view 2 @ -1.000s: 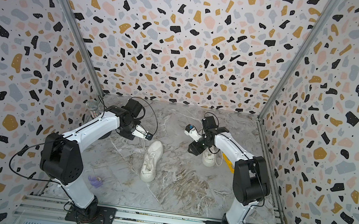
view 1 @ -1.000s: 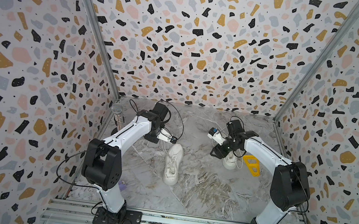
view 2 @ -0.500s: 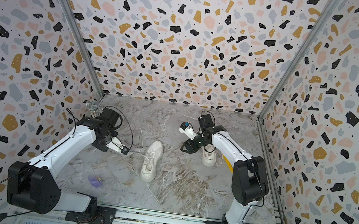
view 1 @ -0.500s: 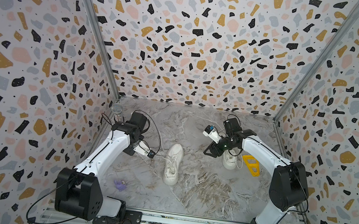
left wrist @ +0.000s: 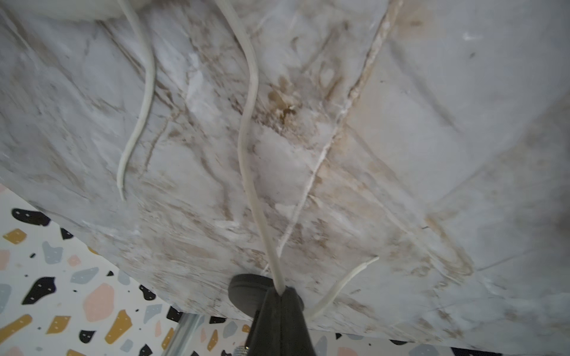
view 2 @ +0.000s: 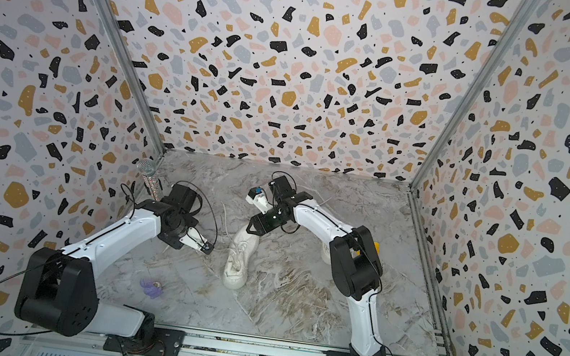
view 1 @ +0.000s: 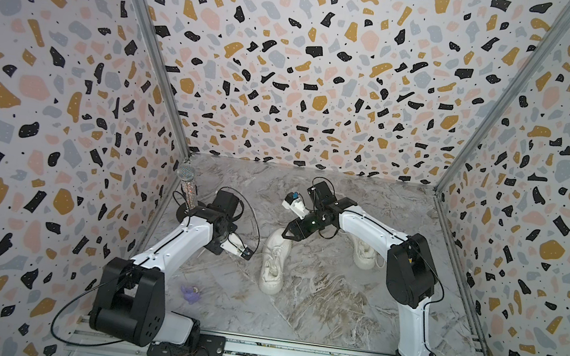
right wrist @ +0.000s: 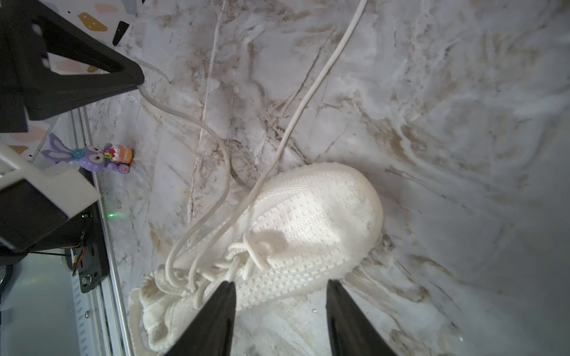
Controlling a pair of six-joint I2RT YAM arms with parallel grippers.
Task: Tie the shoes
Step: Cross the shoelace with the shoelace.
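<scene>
One cream shoe (view 1: 274, 260) (view 2: 240, 256) lies in the middle of the marble table, toe toward the back wall. The other shoe (view 1: 364, 253) sits further right, partly hidden behind the right arm. My left gripper (view 1: 246, 253) (view 2: 207, 248) (left wrist: 281, 289) is shut on a white lace (left wrist: 246, 138) of the middle shoe, left of that shoe. A second lace (right wrist: 324, 71) trails loose over the table. My right gripper (view 1: 289, 233) (view 2: 253, 228) (right wrist: 280, 296) hangs open over the middle shoe (right wrist: 308, 222), empty, one fingertip (right wrist: 223, 296) near its eyelets.
A microphone (view 1: 185, 187) on a round black stand rises by the left wall, just behind the left arm. A small purple toy (view 1: 191, 293) (right wrist: 92, 157) lies near the front left. Patterned walls close in three sides; a metal rail runs along the front.
The left arm has drawn back, leftward and nearer, keeping hold of the lace. The right gripper has swung left from the right-hand shoe to the middle shoe, its jaws narrowing a little.
</scene>
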